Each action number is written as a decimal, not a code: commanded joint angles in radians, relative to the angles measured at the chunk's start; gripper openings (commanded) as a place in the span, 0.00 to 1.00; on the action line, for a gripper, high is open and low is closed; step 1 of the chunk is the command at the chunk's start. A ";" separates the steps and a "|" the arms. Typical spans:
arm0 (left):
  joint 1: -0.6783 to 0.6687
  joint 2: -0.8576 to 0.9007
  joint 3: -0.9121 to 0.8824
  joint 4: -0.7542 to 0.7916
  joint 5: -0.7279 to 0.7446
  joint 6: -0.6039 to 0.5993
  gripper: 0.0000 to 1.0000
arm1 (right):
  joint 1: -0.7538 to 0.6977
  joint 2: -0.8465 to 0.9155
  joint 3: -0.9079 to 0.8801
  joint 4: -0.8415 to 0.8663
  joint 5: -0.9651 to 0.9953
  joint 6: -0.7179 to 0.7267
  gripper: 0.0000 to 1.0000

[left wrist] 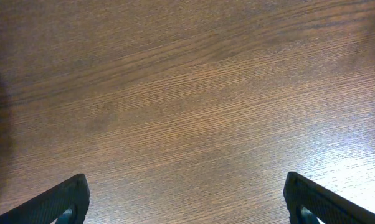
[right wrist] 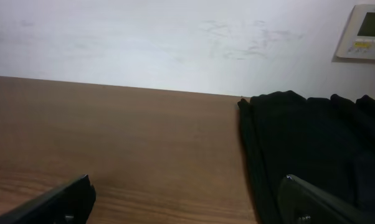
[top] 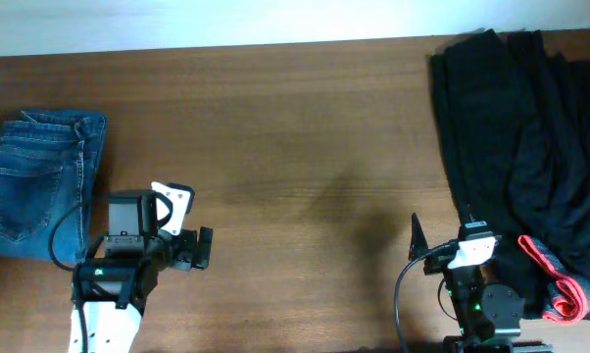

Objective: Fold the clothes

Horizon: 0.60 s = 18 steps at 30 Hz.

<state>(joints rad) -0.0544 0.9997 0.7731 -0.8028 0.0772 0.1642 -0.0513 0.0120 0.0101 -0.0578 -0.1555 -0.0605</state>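
The clothes, blue denim jeans [top: 38, 184], lie folded in a compact stack at the far left of the wooden table [top: 305, 147], a back pocket facing up. My left gripper [top: 190, 223] sits just right of them near the front edge, open, with only bare wood between its fingers [left wrist: 63, 199]. My right gripper [top: 442, 227] is at the front right, open and holding nothing; its right finger [right wrist: 324, 202] hangs over the edge of the black garments. The jeans do not show in either wrist view.
A heap of black garments [top: 530, 137] [right wrist: 312, 143] covers the table's right end. A small red-pink item [top: 560, 284] lies on its front part. A white wall with a control panel [right wrist: 365, 31] stands behind the table.
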 commanded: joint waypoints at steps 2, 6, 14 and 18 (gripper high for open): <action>0.000 0.000 -0.003 0.002 -0.003 0.016 0.99 | 0.005 -0.008 -0.005 -0.006 0.009 -0.007 0.99; 0.000 -0.111 -0.005 0.002 -0.004 0.016 0.99 | 0.005 -0.008 -0.005 -0.006 0.009 -0.007 0.99; 0.000 -0.368 -0.075 0.001 -0.003 0.016 0.99 | 0.005 -0.008 -0.005 -0.006 0.009 -0.007 0.99; 0.000 -0.474 -0.174 0.002 -0.003 0.016 0.99 | 0.005 -0.008 -0.005 -0.006 0.009 -0.007 0.99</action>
<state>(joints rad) -0.0544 0.5888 0.6773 -0.8001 0.0772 0.1642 -0.0513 0.0116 0.0101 -0.0574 -0.1551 -0.0608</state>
